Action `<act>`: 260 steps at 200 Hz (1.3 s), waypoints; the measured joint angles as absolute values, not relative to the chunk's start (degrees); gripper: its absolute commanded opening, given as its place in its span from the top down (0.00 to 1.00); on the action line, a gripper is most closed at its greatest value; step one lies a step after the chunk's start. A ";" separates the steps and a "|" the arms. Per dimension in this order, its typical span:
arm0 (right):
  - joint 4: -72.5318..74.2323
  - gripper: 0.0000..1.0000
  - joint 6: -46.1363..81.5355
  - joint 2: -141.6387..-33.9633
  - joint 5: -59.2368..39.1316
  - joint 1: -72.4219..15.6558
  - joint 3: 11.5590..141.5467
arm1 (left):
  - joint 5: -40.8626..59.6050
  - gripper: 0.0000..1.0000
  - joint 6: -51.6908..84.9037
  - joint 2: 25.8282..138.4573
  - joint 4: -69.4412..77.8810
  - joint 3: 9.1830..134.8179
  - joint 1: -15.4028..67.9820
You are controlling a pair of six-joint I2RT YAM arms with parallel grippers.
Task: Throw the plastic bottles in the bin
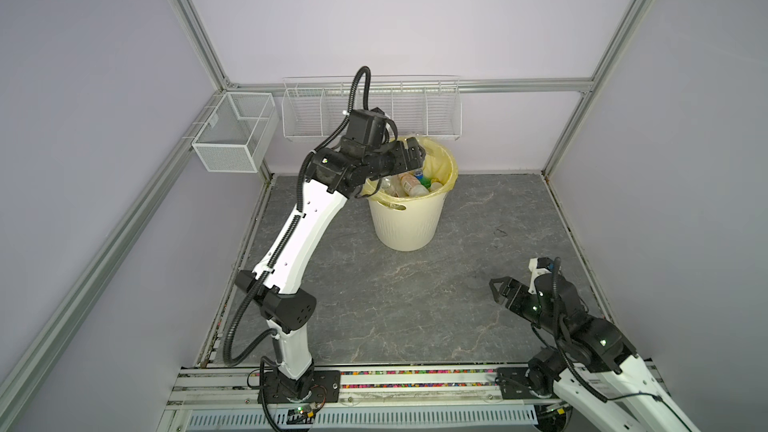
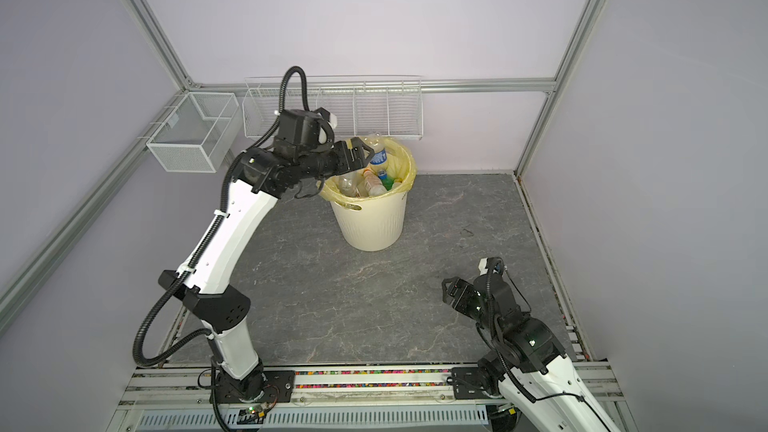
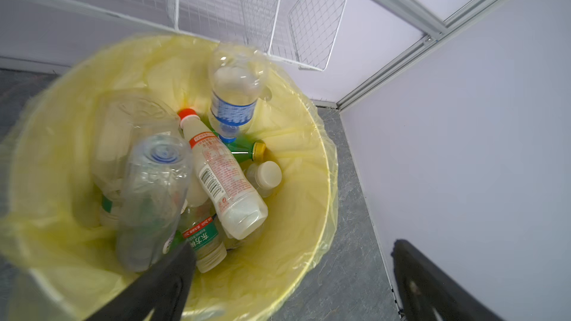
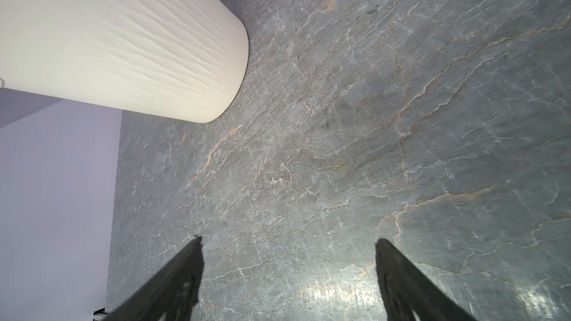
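The cream bin (image 1: 405, 226) (image 2: 372, 226) with its yellow bag (image 3: 321, 180) stands at the back of the table. My left gripper (image 1: 415, 155) (image 2: 361, 155) (image 3: 293, 248) hangs open over its rim, nothing between the fingers. A clear blue-labelled bottle (image 3: 234, 97) (image 2: 378, 151) is cap-down inside the far rim, free of the fingers. Several plastic bottles lie inside: a white one with a red cap (image 3: 222, 180), a green one with a yellow cap (image 3: 247, 151), a clear one (image 3: 154, 186). My right gripper (image 1: 498, 288) (image 2: 449, 288) (image 4: 288, 239) is open and empty over the table, the bin's wall (image 4: 123, 41) ahead.
A white wire rack (image 1: 370, 110) (image 3: 293, 16) hangs on the back wall just behind the bin. A mesh basket (image 1: 235, 135) is fixed to the left frame rail. The grey stone-patterned table (image 1: 415, 284) spreads between the bin and the arms' bases.
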State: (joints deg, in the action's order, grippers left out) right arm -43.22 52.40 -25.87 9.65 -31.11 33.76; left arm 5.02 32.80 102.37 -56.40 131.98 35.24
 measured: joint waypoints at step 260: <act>-33.23 0.09 32.18 -43.94 19.92 -31.11 36.42 | -17.04 0.01 20.47 72.25 -30.92 62.65 21.69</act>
